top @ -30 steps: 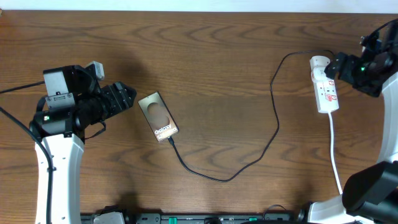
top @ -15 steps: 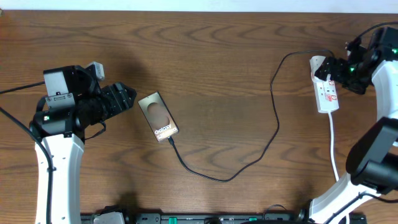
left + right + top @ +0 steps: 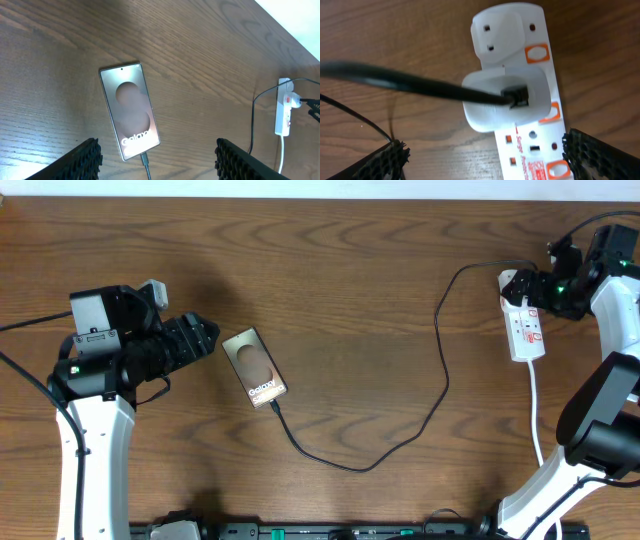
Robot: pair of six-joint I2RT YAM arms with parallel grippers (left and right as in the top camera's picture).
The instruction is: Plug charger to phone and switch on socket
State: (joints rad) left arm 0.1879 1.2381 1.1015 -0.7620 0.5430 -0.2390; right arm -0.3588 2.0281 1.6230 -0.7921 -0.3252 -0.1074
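On the wooden surface the phone lies left of centre, the charger apparently plugged in — done, it seems. The right end effector, spread, hovers over the socket near the far-right corner; switching is left. The left end effector is spread, empty.

Dark brown wood-grain table, pale strip beyond its far edge, black rail along its near edge
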